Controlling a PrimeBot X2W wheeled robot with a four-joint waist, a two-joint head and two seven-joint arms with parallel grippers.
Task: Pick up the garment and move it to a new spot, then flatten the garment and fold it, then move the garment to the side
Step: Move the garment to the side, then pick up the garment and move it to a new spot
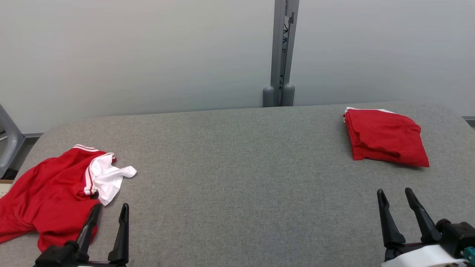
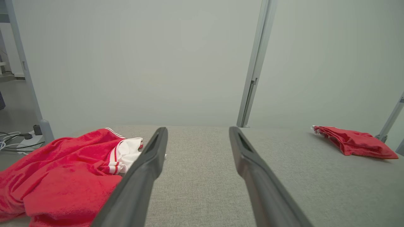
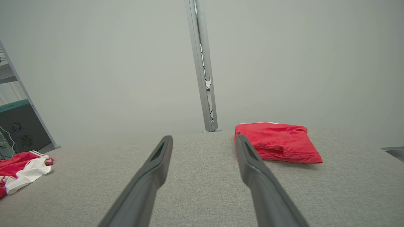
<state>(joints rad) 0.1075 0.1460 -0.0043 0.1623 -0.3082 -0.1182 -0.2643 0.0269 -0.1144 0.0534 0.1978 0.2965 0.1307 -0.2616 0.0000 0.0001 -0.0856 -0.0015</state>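
A crumpled red garment [image 1: 52, 189] with white, red-striped trim lies at the table's near left; it also appears as the garment [image 2: 63, 176] and the garment [image 3: 19, 168] in the wrist views. My left gripper [image 1: 110, 210] is open at the lower left, its left finger over the garment's near edge, nothing between the fingers. It is the left gripper [image 2: 197, 134] in its own view. My right gripper [image 1: 395, 194] stands open at the lower right over bare table, the right gripper [image 3: 203, 140] in its wrist view.
A folded red garment [image 1: 386, 139] lies at the far right of the grey fabric-covered table [image 1: 237, 167]; folded garment [image 2: 353, 143], folded garment [image 3: 277, 142]. A grey post [image 1: 282, 52] stands behind the table before a pale wall. A grey chair part [image 1: 9, 137] is at left.
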